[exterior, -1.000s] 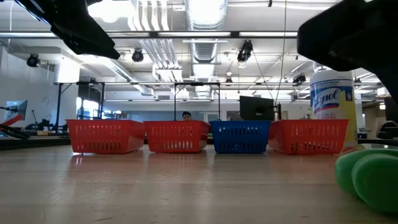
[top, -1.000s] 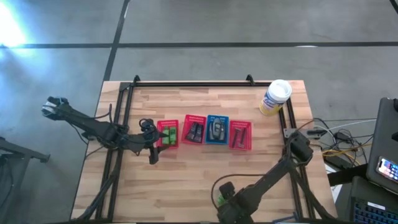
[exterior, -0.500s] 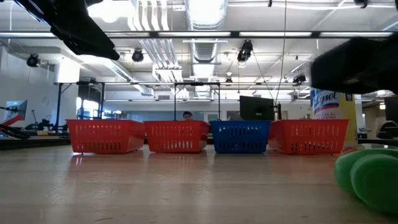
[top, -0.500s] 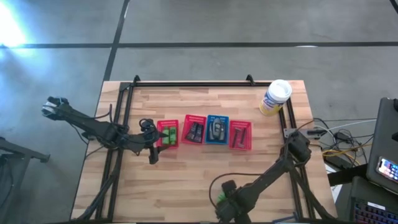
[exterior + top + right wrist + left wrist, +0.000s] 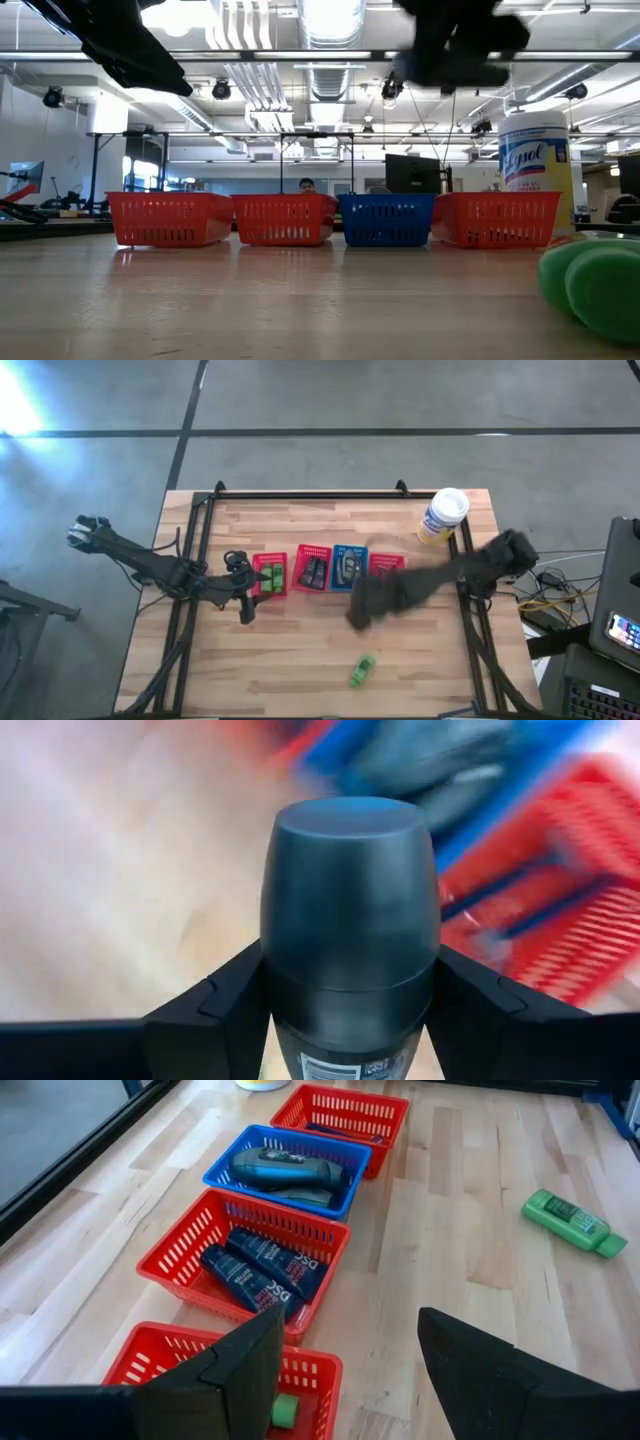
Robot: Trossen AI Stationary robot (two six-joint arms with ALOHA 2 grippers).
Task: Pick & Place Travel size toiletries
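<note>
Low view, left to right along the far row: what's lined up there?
Red mesh basket → second red mesh basket → blue mesh basket → third red mesh basket → white canister with blue label behind it → green tube up close.

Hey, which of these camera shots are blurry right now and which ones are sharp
High view: the right arm is a dark motion smear over the baskets; table and green tube are sharp. Right wrist view: background streaked, but the grey bottle between the fingers is crisp. Low view: a green tube close to the lens is out of focus. Left wrist view: sharp throughout.
</note>
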